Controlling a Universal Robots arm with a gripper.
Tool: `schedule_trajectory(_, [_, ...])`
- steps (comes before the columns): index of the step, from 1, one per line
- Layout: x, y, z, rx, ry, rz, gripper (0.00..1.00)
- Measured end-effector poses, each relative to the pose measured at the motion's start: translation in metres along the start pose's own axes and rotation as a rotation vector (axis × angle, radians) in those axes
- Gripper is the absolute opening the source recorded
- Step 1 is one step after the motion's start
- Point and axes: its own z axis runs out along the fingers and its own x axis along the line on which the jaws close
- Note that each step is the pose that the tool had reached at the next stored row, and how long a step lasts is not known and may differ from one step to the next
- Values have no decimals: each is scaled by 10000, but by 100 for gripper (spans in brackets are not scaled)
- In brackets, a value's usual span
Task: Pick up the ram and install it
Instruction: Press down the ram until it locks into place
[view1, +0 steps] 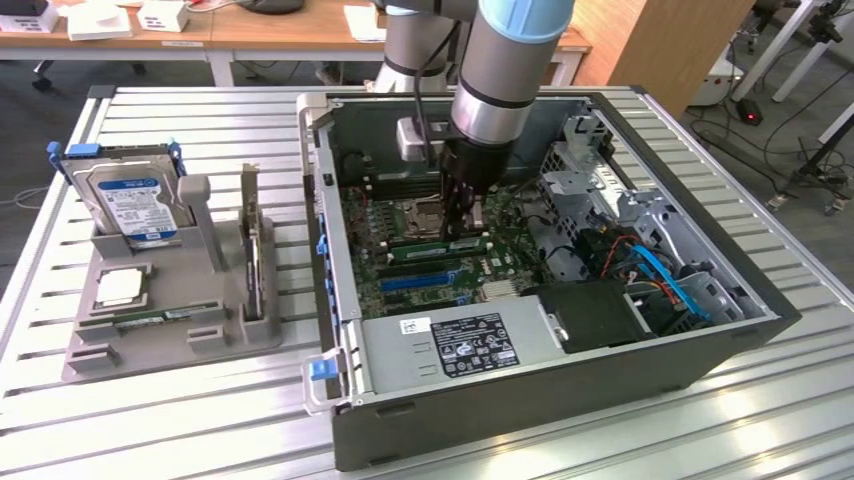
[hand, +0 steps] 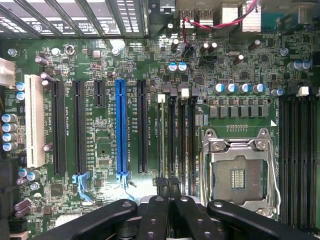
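Observation:
The ram (view1: 454, 244) is a thin green stick standing on edge in a memory slot of the motherboard inside the open computer case (view1: 534, 420). In the wrist view the ram (hand: 162, 140) shows edge-on as a narrow greenish line among the black slots beside the CPU socket (hand: 240, 175). My gripper (view1: 463, 228) reaches straight down into the case with its tips right over the stick. Its black fingers (hand: 159, 210) are pressed together, and the gripper (hand: 169, 184) is shut at the near end of the slots. Whether the tips touch the stick, I cannot tell.
A grey holder (view1: 174, 335) on the slatted table at the exterior view's left carries a blue-labelled hard drive (view1: 134, 205), a CPU chip (view1: 120, 287), a matching green stick (view1: 167, 316) and an upright card (view1: 250, 240). A power supply (view1: 454, 345), blue cables (view1: 667, 280) and a drive cage crowd the case.

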Motion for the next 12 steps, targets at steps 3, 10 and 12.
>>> schedule_trajectory(3, [1,0,4,-2,4,0,9])
schedule_trajectory(10, [1,0,24,-1,2,1,9])
schedule_trajectory(12, [3,-1,33,-2,6,1,9])
